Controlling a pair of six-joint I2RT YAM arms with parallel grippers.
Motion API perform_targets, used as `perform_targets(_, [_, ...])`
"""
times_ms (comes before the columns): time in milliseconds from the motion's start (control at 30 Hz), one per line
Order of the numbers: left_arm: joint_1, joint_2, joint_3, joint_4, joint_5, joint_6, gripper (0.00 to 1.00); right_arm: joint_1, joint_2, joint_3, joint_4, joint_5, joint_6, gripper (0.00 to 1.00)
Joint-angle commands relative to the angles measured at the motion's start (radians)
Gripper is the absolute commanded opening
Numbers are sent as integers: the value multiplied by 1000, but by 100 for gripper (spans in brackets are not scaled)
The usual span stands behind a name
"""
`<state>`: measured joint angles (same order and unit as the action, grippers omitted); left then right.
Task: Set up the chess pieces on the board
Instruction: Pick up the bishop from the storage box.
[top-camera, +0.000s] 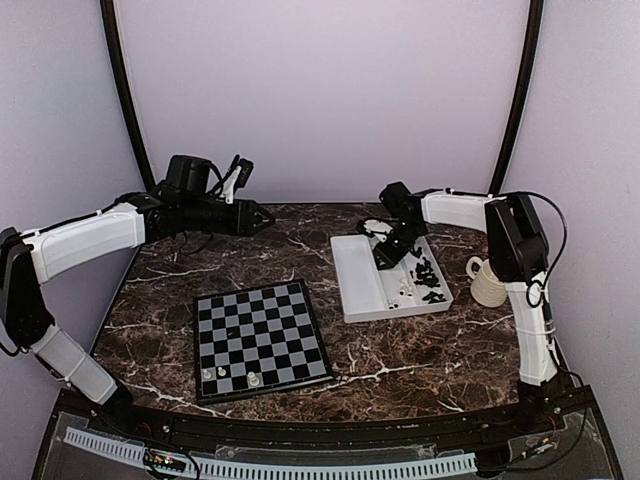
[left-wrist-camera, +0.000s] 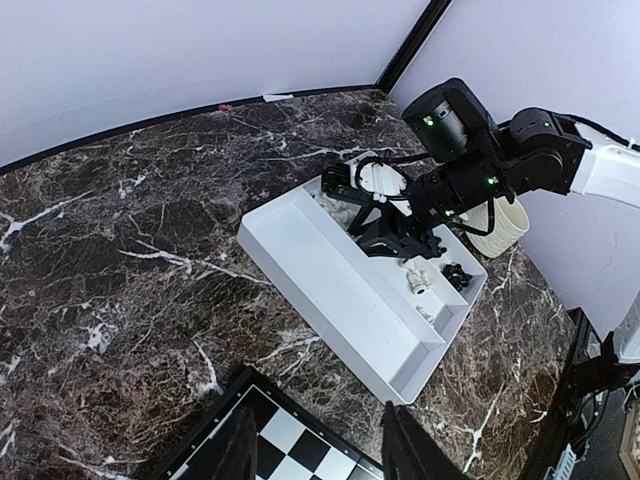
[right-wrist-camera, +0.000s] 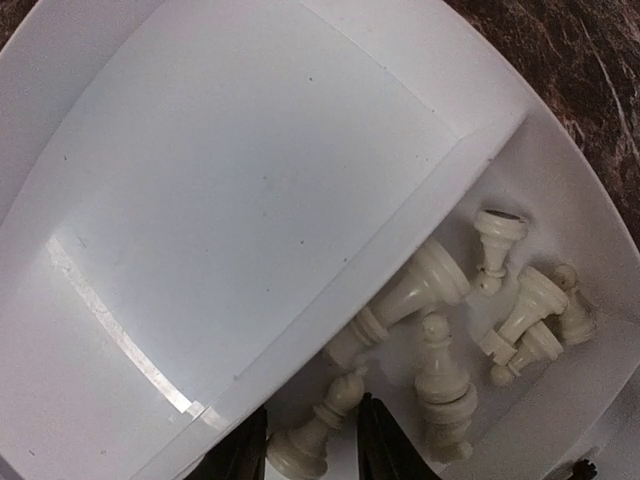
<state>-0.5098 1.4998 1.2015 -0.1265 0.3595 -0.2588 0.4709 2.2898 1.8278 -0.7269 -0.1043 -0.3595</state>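
The right claw (right-wrist-camera: 312, 415) is down inside the white tray (right-wrist-camera: 400, 215), its two fingers standing apart on either side of a small white chess piece (right-wrist-camera: 318, 428) that lies tipped over, hard against a wall dividing two compartments. I cannot tell whether the fingers are pinching it yet or only straddling it. That is where I would worry. The piece lies slantwise rather than upright, so a squeeze could catch it off-centre and flick it out sideways. One finger is so close to the dividing wall that it may press on the wall instead, or shove the tray along the tabletop (top-camera: 400, 350). The other white pieces (right-wrist-camera: 440, 375) are heaped just beside it, and one of them could be caught too or knocked about. The black pieces (top-camera: 428, 275) lie in a separate compartment, with a ribbed mug (top-camera: 488, 283) just beyond the tray. The board (top-camera: 262, 338) sits well apart towards the left, with only three white pieces (top-camera: 222, 372) along its near edge, so nearly all the setting-up remains. A weak hold would likely drop the piece on the way across. The left claw (top-camera: 265, 218) hangs open and empty above the far side of the tabletop.
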Motion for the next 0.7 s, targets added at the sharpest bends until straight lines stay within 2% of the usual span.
perform_targets(0, [-1, -14, -9, 31, 15, -12, 45, 0, 30, 13, -4, 53, 50, 30])
perform_targets(133, [-1, -11, -11, 33, 15, -14, 45, -7, -9, -35, 18, 88, 62, 29])
perform_targets(267, [-1, -9, -13, 35, 18, -15, 45, -13, -36, -66, 40, 129, 73, 32])
perform_targets(467, [-2, -11, -18, 36, 18, -17, 45, -17, -38, -64, 39, 135, 88, 33])
perform_targets(667, [-2, -13, -20, 30, 17, -14, 45, -18, -26, -59, 30, 122, 94, 24])
